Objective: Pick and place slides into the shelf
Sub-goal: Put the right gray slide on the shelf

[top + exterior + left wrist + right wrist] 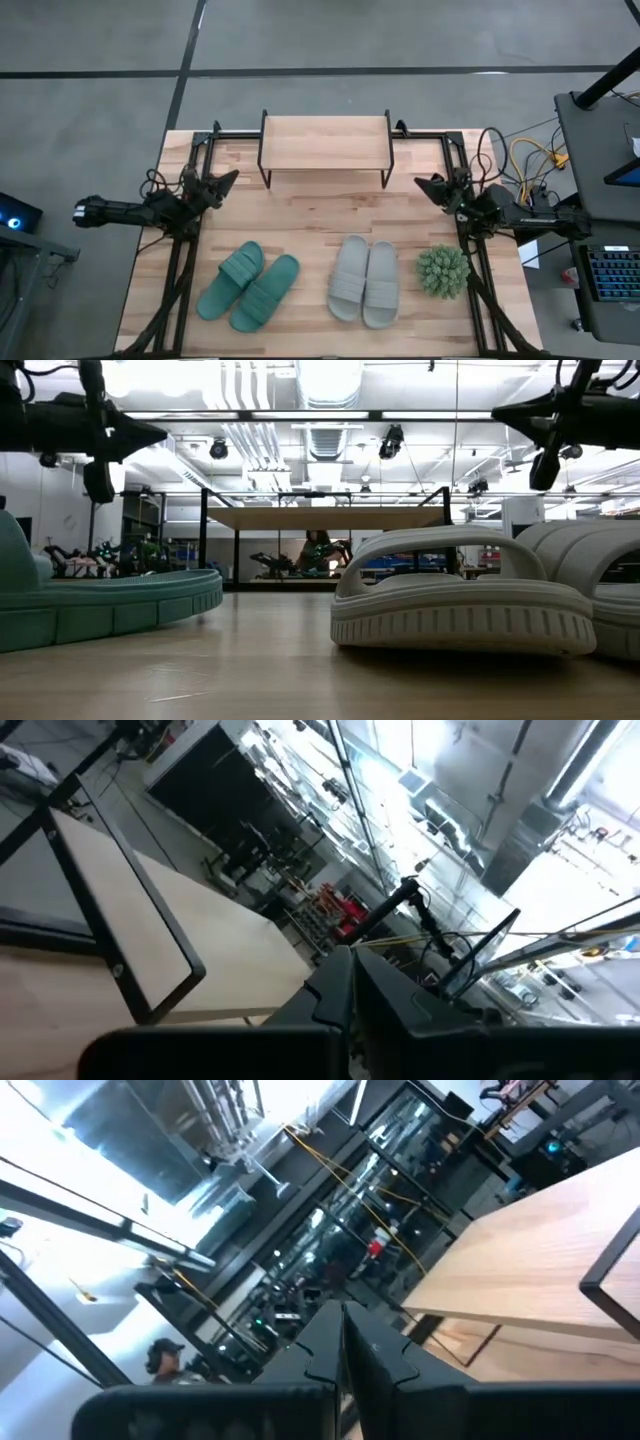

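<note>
A teal pair of slides (249,287) lies soles down at the table's near left, and a pale grey pair (364,281) near the middle. In the low view the teal slide (100,605) is at left and the grey slides (465,605) at right. The shelf (325,148), a light wooden top on black legs, stands at the far middle of the table. My left gripper (232,179) is shut and hangs above the table's left side, pointing at the shelf. My right gripper (421,183) is shut above the right side. Each holds nothing.
A spiky green plant ball (443,271) sits right of the grey slides. Black arm frames (178,280) run along both table sides. A desk with cables and a keyboard (610,275) stands beyond the right edge. Bare wood lies between the shelf and the slides.
</note>
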Controlling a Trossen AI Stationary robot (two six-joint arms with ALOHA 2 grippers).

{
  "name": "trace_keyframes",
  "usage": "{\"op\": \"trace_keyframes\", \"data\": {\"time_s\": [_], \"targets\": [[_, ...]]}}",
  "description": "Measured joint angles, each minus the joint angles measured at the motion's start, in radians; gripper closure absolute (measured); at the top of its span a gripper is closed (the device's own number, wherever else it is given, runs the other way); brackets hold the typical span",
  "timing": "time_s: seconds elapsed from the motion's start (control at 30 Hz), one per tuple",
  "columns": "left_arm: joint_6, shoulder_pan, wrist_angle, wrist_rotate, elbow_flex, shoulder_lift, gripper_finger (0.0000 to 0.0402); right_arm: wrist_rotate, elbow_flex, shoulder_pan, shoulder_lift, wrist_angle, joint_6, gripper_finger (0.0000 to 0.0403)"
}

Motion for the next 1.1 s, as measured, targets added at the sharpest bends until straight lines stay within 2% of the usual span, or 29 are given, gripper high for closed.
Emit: {"op": "trace_keyframes", "data": {"time_s": [0.2,0.33,0.5,0.63,0.77,0.9,1.03,1.1], "targets": [[0.004,0.000,0.089,-0.019,0.002,0.051,0.0402,-0.002,0.000,0.000,0.000,0.012,0.093,0.0375],[0.059,0.000,0.222,-0.033,0.004,0.110,0.0402,-0.011,0.000,0.000,0.000,0.036,0.071,0.0350],[0.141,0.000,0.414,0.075,0.042,0.213,0.0402,-0.056,0.032,0.000,0.000,0.126,0.005,0.0318],[0.188,0.000,0.436,0.091,0.135,0.299,0.0402,-0.060,0.122,0.000,0.018,0.099,-0.075,0.0297],[0.333,0.000,0.435,0.128,0.257,0.387,0.0402,-0.061,0.254,0.000,0.071,-0.018,-0.149,0.0286],[0.491,0.000,0.428,0.159,0.389,0.457,0.0401,-0.062,0.417,0.000,0.158,-0.240,-0.221,0.0279],[0.594,0.000,0.278,0.202,0.496,0.533,0.0401,-0.091,0.604,0.000,0.255,-0.520,-0.320,0.0277],[0.599,0.000,0.197,0.222,0.540,0.559,0.0401,-0.093,0.696,0.000,0.302,-0.645,-0.330,0.0280]]}}
